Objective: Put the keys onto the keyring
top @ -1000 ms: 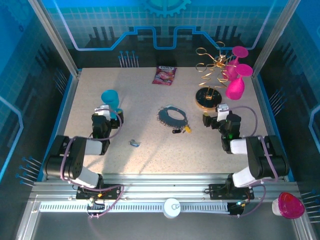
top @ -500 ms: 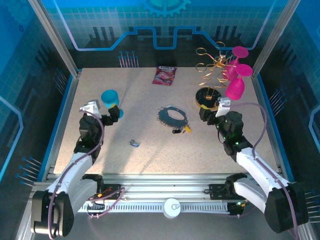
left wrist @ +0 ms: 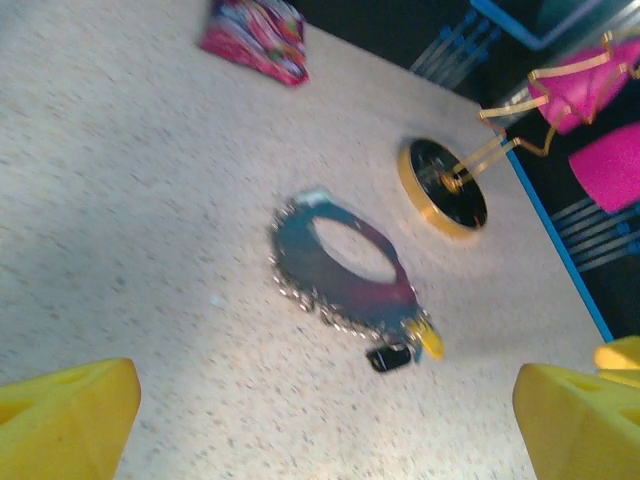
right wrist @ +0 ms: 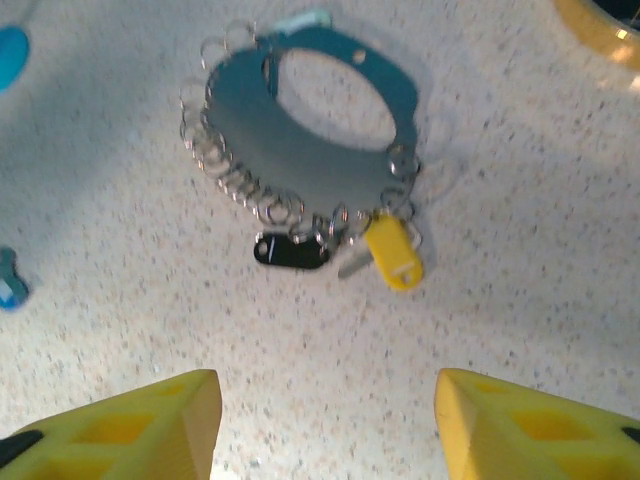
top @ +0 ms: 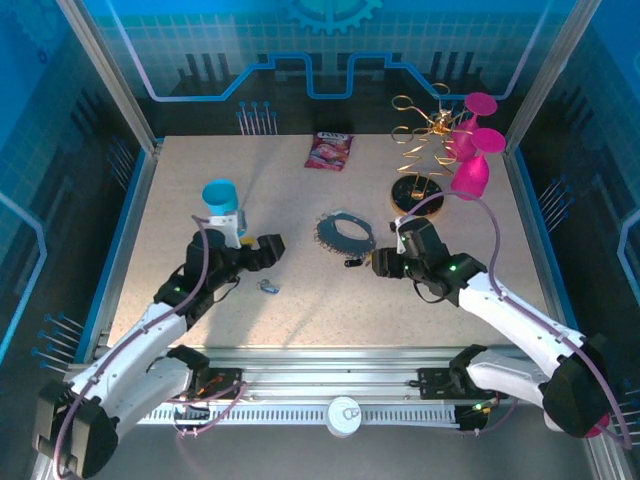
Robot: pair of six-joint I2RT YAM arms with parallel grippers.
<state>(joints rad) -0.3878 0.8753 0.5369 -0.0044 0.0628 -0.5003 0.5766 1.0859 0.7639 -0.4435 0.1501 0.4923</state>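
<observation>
Right fingers (right wrist: 120, 425) gaped wide and empty, ready to straddle the yellow-headed metal key (right wrist: 393, 255) and black-headed key (right wrist: 290, 250) lying at five o'clock of the flat blue-grey keyring (right wrist: 270, 140); left fingers (left wrist: 60, 410), opened wider, faced it from nine o'clock.

**Three Cameras Converging on One Spot**

The overhead camera is looking down from behind the arm bases, which are sitting at the bottom of its frame, and is taking in the whole worktop (top: 300, 190). The camera on the left hand (top: 268, 248) is looking across the worktop at a slant from a little way off. The camera on the right hand (top: 385, 262) is peering steeply down from close in. All three views are sharing the keyring (top: 328, 238).
</observation>
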